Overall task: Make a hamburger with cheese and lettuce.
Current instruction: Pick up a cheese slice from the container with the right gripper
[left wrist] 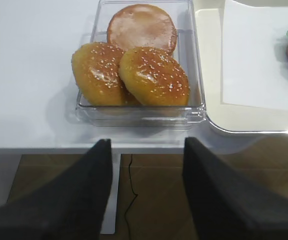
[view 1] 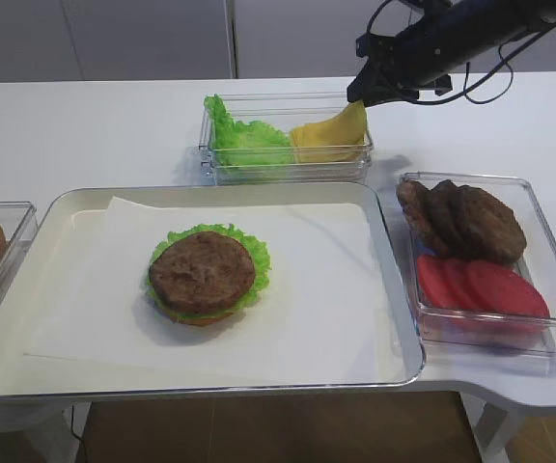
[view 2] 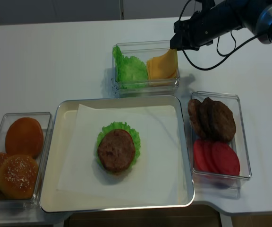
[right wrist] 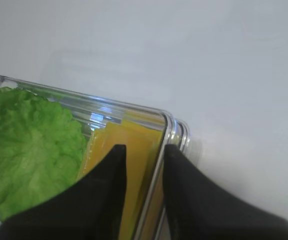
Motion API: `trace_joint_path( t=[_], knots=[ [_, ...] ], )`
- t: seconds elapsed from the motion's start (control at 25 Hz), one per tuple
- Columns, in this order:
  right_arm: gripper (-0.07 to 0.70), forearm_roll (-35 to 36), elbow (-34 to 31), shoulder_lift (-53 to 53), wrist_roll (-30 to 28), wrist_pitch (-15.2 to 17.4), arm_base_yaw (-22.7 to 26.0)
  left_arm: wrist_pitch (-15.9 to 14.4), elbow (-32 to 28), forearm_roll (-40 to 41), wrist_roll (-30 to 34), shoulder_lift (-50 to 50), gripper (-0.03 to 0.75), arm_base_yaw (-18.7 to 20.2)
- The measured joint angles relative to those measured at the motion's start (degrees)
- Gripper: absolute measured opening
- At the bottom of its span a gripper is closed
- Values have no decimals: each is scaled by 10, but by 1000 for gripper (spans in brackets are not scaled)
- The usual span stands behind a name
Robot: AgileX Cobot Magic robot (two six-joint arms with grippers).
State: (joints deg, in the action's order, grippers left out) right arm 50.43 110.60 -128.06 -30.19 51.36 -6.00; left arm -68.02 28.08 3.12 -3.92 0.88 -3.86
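The hamburger (view 1: pixel 203 275) lies on white paper in the metal tray (view 1: pixel 394 318): a bun base, a frilly lettuce (view 1: pixel 259 253) rim and a brown patty on top. Yellow cheese (view 1: pixel 331 135) slices lean up in the right half of a clear box (view 1: pixel 288 172) at the back, beside more green leaves (right wrist: pixel 29 150). My right gripper (right wrist: pixel 144 150) is at that box's far right corner. A narrow gap shows between its fingers, and in it are the cheese (right wrist: pixel 134 145) edge and the clear wall. My left gripper (left wrist: pixel 146 142) hangs open beyond the table's front edge with nothing in it.
A clear box of sesame buns (left wrist: pixel 134 75) stands left of the tray. On the right, another box holds overlapping brown patties (view 1: pixel 466 217) and red tomato slices (view 1: pixel 481 285). The right arm (view 2: pixel 221 19) reaches in from the back right, trailing black cables.
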Motion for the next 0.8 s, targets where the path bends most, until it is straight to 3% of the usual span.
trace_joint_path(
  t=[0.56,0.8],
  knots=[
    [188,0,0,-8,0,-6,0,0,0,0,0,0,344,0],
    [139,2,1,-12,-2,-9,0,0,0,0,0,0,344,0]
  ],
)
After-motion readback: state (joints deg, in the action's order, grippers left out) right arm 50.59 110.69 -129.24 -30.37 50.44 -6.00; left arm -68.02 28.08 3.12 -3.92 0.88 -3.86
